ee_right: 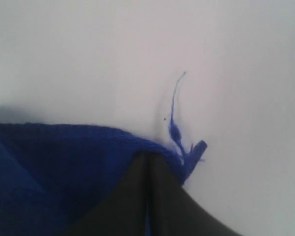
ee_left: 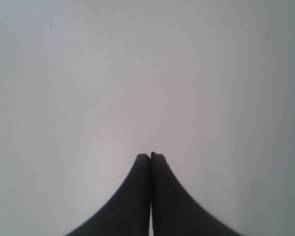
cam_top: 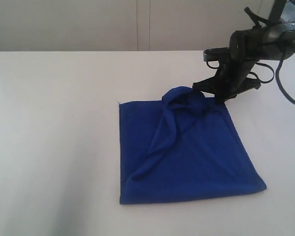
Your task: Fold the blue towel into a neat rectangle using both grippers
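Deep blue soft microfibre towel [cam_top: 187, 152] on white table [cam_top: 54, 123], one corner pinched by closed black right end effector [cam_top: 218, 97].
Light, limp cloth bunches beside that grip; its corners look the best holds. Black left end effector [ee_left: 150, 156] closed, empty.

- blue towel [cam_top: 196, 157] on white tabletop [cam_top: 54, 137], centre-right of frame, mostly flat
- its upper corner is bunched and lifted; a ridge runs diagonally down toward lower left
- right gripper [cam_top: 218, 95] at that raised corner, upper right
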`<action>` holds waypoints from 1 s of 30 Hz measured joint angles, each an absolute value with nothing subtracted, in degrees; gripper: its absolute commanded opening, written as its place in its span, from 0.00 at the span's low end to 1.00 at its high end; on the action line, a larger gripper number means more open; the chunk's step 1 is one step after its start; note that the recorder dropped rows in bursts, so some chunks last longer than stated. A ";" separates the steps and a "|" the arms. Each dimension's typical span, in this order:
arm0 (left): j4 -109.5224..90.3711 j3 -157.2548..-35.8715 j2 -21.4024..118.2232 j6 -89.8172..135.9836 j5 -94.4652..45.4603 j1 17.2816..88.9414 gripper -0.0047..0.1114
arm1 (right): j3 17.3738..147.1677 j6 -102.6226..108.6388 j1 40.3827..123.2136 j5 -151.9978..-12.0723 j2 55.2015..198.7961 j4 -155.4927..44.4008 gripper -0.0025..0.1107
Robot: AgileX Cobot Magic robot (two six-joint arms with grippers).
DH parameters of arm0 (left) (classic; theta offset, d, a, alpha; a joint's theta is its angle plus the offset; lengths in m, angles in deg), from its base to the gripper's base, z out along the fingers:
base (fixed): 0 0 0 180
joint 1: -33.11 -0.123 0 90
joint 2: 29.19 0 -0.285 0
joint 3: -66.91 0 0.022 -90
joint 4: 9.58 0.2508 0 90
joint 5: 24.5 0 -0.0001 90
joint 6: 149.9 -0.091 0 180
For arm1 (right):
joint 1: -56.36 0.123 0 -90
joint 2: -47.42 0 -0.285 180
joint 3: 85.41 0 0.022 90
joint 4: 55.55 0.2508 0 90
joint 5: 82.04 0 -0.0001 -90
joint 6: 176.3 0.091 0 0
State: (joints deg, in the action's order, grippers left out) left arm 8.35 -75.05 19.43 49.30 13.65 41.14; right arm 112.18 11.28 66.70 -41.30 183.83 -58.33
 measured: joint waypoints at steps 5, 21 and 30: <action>3.74 -77.20 20.44 48.04 10.02 41.14 0.04 | 113.01 11.08 66.66 -39.28 177.69 -55.55 0.02; -25.92 -89.13 54.95 26.19 5.42 57.21 0.04 | 109.48 8.86 66.66 -31.23 175.29 -43.46 0.27; -26.24 -89.44 57.40 26.52 3.36 59.68 0.04 | 109.48 19.84 66.66 -33.39 176.54 -42.32 0.27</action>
State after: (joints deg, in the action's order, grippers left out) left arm -26.24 -89.44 57.40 26.52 3.36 59.68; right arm 109.48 19.84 66.66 -33.39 176.54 -42.32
